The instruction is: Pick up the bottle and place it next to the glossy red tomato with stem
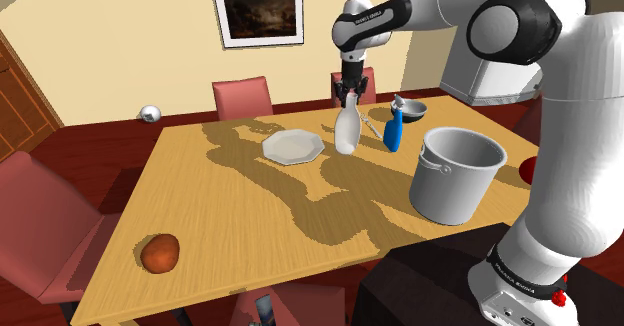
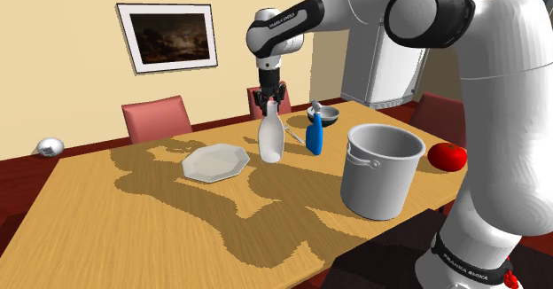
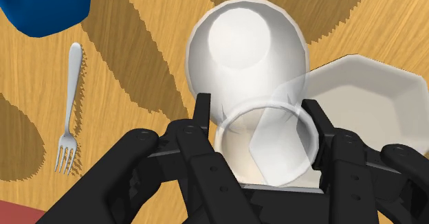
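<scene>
Bottle [image 1: 346, 132], white and see-through, hangs straight below my gripper [image 1: 349, 102] in the shoulder view, with the black fingers clamped on its neck. I can't tell whether its base touches the table [image 1: 220, 234]. A white plate [image 1: 292, 146] lies just beside the bottle, on the shoulder view's left of the gripper. A fork [image 1: 370, 126] and a blue sprayer [image 1: 394, 129] are on the other side, with a grey bowl [image 1: 410, 107] past them. A big grey pot [image 1: 457, 174] stands nearer the stand, apart from the gripper. A reddish-brown lump [image 1: 160, 253] sits well away, at the table's near corner.

In the second exterior view the gripper [image 2: 271, 101] grips the neck and the bottle [image 2: 270, 141] is upright under it. The plate [image 2: 215, 163] is down to this view's left of the gripper. The blue sprayer [image 2: 314, 135] and bowl [image 2: 326, 113] are near on this view's right. The pot [image 2: 381, 170] is farther that way, and the red tomato [image 2: 447, 156] is beyond the pot, well apart from the gripper.

In the wrist view the gripper [image 3: 256, 109] has one finger on each side of the neck ring, both touching it. The bottle [image 3: 244, 44] body bulges out ahead of the fingers. The plate [image 3: 364, 85] is just beside the bottle. The fork [image 3: 69, 113] and blue sprayer [image 3: 45, 6] are on the opposite side.
</scene>
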`<action>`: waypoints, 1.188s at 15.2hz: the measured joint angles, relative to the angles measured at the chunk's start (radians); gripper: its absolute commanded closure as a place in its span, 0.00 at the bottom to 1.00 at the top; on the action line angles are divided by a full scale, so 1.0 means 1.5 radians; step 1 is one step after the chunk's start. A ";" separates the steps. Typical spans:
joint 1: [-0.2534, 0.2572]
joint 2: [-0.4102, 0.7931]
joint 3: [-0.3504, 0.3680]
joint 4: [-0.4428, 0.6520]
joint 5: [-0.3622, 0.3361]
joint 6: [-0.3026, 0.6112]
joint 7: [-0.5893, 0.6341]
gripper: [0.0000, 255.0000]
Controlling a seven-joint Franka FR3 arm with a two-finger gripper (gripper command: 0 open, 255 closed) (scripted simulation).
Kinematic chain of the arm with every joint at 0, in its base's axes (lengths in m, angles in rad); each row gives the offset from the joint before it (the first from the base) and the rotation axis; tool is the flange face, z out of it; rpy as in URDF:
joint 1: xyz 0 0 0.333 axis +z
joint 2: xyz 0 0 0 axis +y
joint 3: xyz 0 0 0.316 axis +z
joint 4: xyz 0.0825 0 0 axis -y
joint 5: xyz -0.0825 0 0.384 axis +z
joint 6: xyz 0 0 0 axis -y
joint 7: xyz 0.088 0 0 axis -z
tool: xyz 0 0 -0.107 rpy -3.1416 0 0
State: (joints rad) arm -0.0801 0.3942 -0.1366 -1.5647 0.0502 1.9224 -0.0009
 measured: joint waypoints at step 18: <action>-0.002 -0.017 -0.002 0.136 -0.003 -0.154 0.003 1.00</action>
State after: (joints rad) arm -0.0838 0.3685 -0.1400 -1.3601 0.0452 1.6922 0.0031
